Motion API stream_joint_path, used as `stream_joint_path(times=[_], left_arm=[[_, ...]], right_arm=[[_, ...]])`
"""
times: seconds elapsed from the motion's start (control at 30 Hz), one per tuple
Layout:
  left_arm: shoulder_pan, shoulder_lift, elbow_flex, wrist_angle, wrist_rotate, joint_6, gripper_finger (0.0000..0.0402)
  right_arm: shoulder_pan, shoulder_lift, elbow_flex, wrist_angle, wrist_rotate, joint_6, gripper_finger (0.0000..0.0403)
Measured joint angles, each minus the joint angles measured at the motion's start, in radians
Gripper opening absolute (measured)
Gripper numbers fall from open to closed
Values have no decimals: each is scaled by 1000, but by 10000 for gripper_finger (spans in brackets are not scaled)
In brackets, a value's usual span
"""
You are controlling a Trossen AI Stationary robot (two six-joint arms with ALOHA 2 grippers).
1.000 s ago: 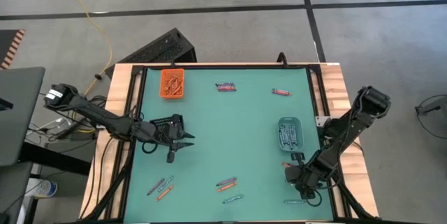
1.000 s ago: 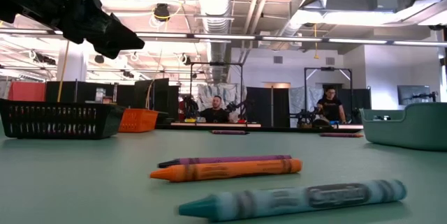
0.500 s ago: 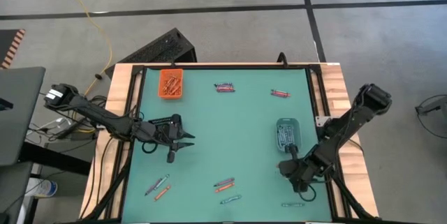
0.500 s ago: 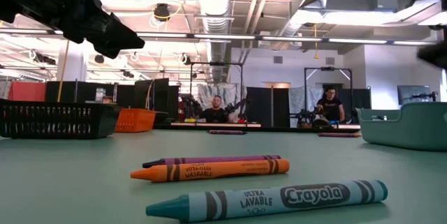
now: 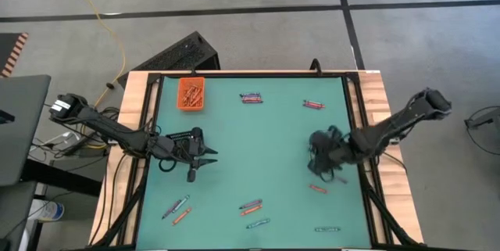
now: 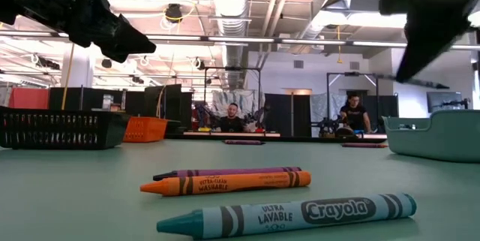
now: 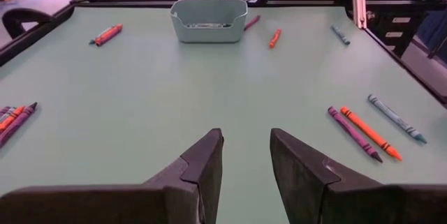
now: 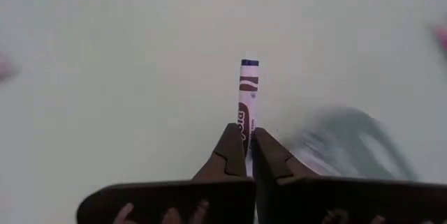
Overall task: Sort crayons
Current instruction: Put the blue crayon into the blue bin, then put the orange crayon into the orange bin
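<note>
Right wrist view: right end effector (image 8: 247, 144) pinches one purple crayon (image 8: 246, 102) by its end; light, stiff, snappable; left end effector (image 7: 246, 155) idle, parted

A robotics lab: exposed ceiling ducts (image 6: 229, 1), more robot rigs (image 6: 225, 94), seated people (image 6: 234, 118).

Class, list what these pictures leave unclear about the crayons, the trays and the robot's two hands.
- Blue tray, high view: covered by the right hand.
- Right hand, low view: blurred and cut by the edge.
- Held crayon, right wrist view: near end hidden between the fingers; label only partly readable.
- Orange tray, high view: contents too small to count.
- Left hand: holds nothing.
</note>
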Motion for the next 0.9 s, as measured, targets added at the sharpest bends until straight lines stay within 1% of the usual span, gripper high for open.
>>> stream_joint_path(times=[0.1,0.17,0.27,0.37,0.57,0.63,0.7,0.8,0.9], left_arm=[[0,0,0,-8,0,0,110],[0,0,0,-17,0,-1,110],[0,0,0,-25,0,-9,110],[0,0,0,-28,-1,-9,110],[0,0,0,-38,-1,-18,110],[0,0,0,-47,-1,-18,110],[0,0,0,-46,-1,-18,110],[0,0,0,-45,-3,-18,110],[0,0,0,-45,-6,-18,110]], right_arm=[[-88,-4,0,-112,-36,128,3],[-133,4,0,-143,-72,175,8],[-172,20,0,-133,-125,162,22],[-180,37,0,-126,-133,155,43],[-180,46,1,-144,-150,170,79],[-180,45,1,-143,-184,156,88],[-174,39,1,-140,-248,112,95],[-126,38,1,-110,-289,70,99],[-44,38,1,-6,-317,5,99]])
